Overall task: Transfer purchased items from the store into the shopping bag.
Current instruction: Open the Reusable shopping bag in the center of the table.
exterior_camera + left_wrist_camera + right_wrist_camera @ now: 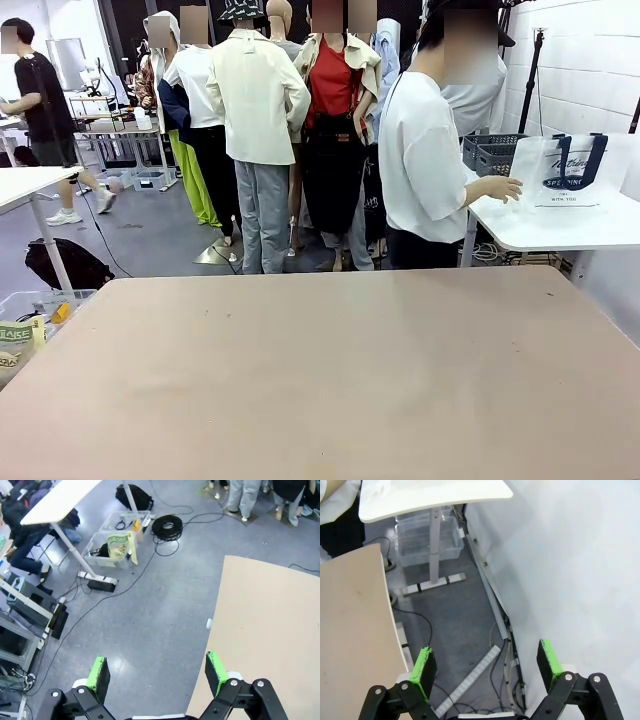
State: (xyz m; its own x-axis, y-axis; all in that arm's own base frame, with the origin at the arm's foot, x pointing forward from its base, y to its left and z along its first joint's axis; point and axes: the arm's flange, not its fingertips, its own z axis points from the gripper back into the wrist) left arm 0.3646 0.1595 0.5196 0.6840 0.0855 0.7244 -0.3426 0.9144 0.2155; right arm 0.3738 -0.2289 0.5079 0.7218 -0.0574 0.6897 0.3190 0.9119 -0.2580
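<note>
On the white side table (560, 232) at the far right I see the shopping bag (572, 172) standing upright. It is thin, translucent, whitish plastic with navy strap handles and a dark round logo with lettering; what it holds I cannot tell. Just behind it to the left sits the dark grey basket (488, 152), rigid plastic with lattice sides, and its contents are hidden from me. A person in a loose white top (425, 160) stands beside that table with one hand (497, 188) stretched out at the bag's lower left edge. Whether the hand touches the bag I can't make out.

Nearer me lies the broad work table (320, 370), matte tan and smooth with rounded corners, well apart from the bag.

My left gripper (156, 672) has its jaws spread wide with nothing between the green pads. It hangs over the glossy grey floor at the tan table's edge. Beyond it, by a coil of black cable (167, 526), are clear plastic bins (100, 550); one holds a yellow-green printed packet (119, 547).

My right gripper (487, 666) is likewise spread wide and holds nothing. It hangs over the floor between the tan table and a white wall, with a clear tub (427, 537) farther off under a white tabletop.
</note>
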